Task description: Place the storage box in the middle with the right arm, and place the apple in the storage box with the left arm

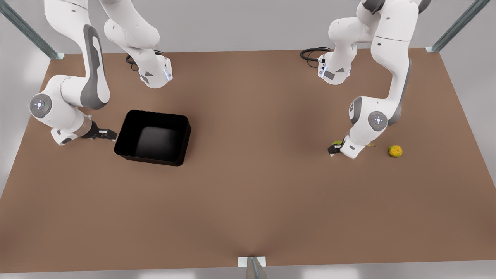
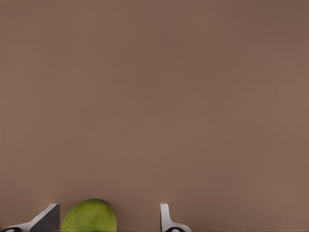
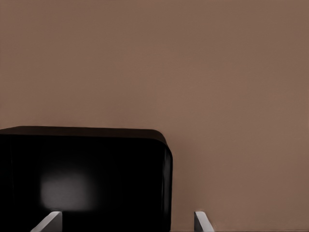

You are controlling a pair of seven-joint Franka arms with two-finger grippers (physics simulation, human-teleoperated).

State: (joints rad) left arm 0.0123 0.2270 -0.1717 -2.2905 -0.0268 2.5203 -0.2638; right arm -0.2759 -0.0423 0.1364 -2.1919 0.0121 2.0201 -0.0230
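The glossy black storage box [image 1: 155, 137] stands on the brown table at the front view's left, open side up. My right gripper [image 1: 107, 135] is low beside the box's outer short wall, open; in the right wrist view the storage box [image 3: 87, 179] lies just ahead of the right gripper [image 3: 125, 223], its corner between the two fingertips. At the front view's right, my left gripper [image 1: 334, 149] is down at the table around the yellow-green apple [image 1: 337, 143]. In the left wrist view the apple [image 2: 89, 216] sits between the spread fingers of the left gripper [image 2: 107, 220], nearer one finger.
An orange-yellow round fruit [image 1: 395, 151] lies on the table past the left arm, toward the front view's right edge. A sliver of a banana [image 1: 371, 145] peeks out behind that arm. Black cables [image 1: 312, 53] lie near the arm bases at the back.
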